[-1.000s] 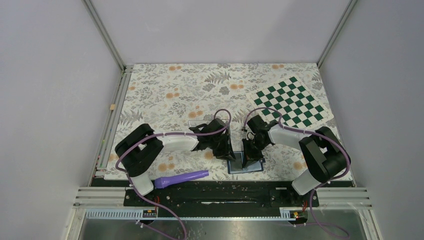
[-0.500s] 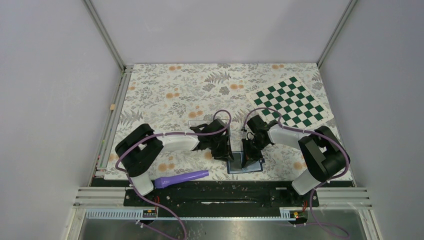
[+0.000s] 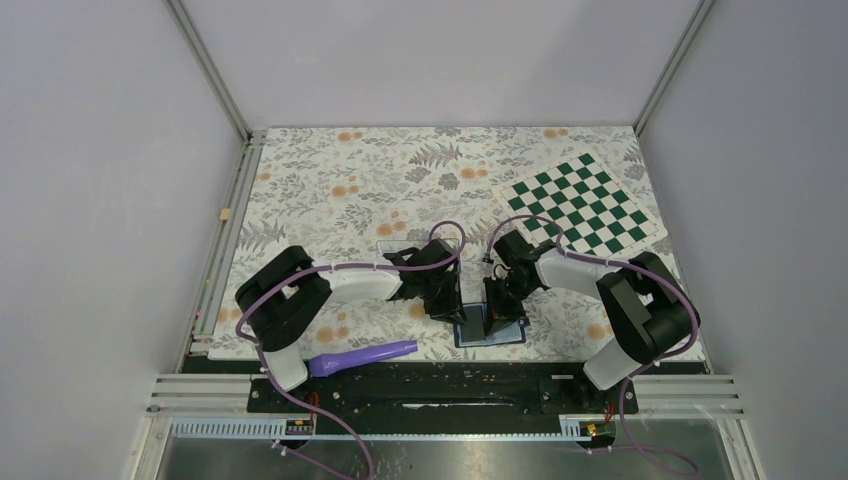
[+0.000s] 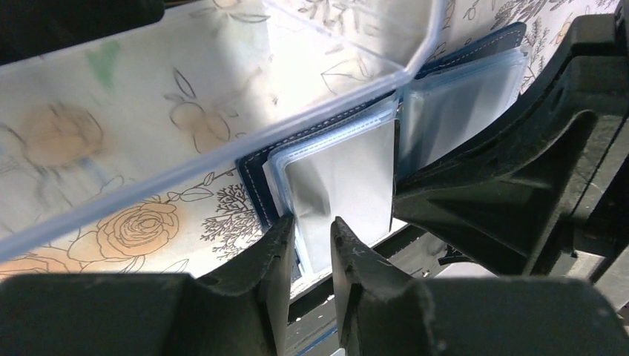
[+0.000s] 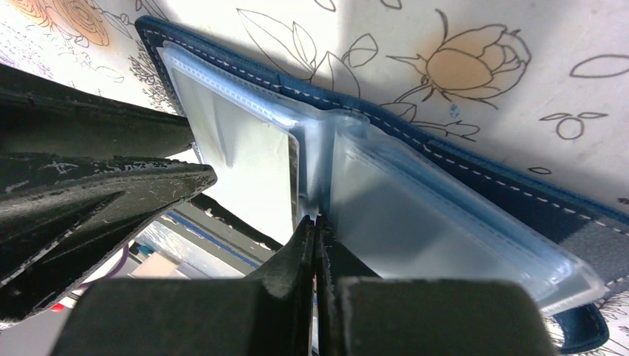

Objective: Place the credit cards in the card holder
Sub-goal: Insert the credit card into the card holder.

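Claws first, from above: the left claw (image 3: 455, 308) and the right claw (image 3: 497, 305) point down side by side over one wallet (image 3: 512, 335). It lies open on the floral cloth (image 3: 330, 180), near the table's front edge. Two arms reach in, one from each side. Also on the cloth are one clear box (image 3: 390, 246) behind the left claw, one purple tool (image 3: 365, 356) by the left base and one checkerboard (image 3: 583, 205) at the far right. One small tan block (image 3: 226, 214) sits on the left rail. From this height I cannot tell how either claw's jaws stand.

Left wrist: the two fingers (image 4: 278, 252) stand a narrow gap apart, astride the near edge of a clear sleeve (image 4: 348, 178). The sleeves splay to two sides of the fold, and the navy cover shows under them. One thin dark strip (image 4: 395, 170) stands at the fold; whether it is a card I cannot tell. The box wall crosses the upper left, just beside the wallet. The right claw fills the right side.

Right wrist: the two fingers (image 5: 300, 252) are pressed together, their tips at the fold between the sleeves. The left claw lies along the left edge, touching the outer sleeve.
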{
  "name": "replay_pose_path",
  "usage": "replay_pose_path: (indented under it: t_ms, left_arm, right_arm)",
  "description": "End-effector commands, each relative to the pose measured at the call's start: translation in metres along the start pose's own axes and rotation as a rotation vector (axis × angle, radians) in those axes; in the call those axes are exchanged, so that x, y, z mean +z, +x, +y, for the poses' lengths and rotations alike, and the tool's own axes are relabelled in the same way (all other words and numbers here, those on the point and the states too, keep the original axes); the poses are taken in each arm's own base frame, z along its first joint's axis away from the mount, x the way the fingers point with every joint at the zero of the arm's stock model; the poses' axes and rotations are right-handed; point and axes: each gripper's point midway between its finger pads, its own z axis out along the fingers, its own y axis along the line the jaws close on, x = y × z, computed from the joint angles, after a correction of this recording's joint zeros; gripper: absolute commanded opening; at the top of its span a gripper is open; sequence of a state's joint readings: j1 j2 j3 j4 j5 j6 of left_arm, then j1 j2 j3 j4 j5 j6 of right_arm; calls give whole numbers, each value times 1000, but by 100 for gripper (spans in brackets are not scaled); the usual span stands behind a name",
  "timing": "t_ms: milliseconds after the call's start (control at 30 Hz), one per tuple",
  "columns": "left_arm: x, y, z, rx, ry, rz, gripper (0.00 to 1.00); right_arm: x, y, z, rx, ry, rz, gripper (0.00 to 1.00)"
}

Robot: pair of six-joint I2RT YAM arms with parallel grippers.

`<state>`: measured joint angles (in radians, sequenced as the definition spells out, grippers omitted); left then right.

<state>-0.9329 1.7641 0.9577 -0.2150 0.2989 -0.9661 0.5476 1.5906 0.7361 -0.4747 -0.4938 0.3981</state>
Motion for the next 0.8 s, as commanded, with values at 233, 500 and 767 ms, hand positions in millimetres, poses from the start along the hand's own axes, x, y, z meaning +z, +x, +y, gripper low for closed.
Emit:
replay_pose_path:
  t_ms: [233, 500, 767]
  left_arm:
    - [-29, -16, -74, 60, 258, -84, 23]
    - [-33, -16, -78, 62, 284, -88, 23]
    - [-37, -13, -91, 77, 367, -85, 23]
  right_arm:
    - [3, -8, 0, -12, 6, -22, 0]
    - [2, -9, 2, -11, 5, -23, 0]
    - [2, -10, 2, -10, 2, -22, 0]
